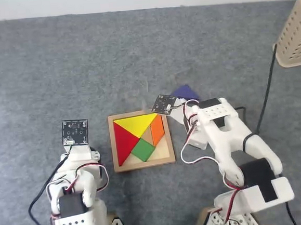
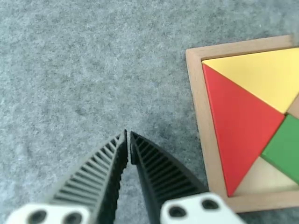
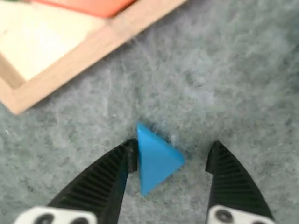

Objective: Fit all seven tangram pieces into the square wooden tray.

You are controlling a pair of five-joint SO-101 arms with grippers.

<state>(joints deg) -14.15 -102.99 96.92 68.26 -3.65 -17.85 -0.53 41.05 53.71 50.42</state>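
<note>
Left gripper (image 2: 128, 135): ribbed black jaws shut, empty, over fuzzy grey carpet (image 2: 70, 56) beside tray.
Tray (image 1: 113, 146): square, pale wood, raised rim; holds five smooth coloured pieces (image 1: 125, 140).
Blue triangle (image 3: 156, 158): flat on carpet just outside tray, between right gripper's (image 3: 174, 149) open jaws.
Risk: its slanted, slick edges may twist or squirt free on closing.

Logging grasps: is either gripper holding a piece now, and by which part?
Nothing is held. The right gripper straddles the blue triangle, fingers open, one against its edge; the left gripper is shut and empty.
</note>
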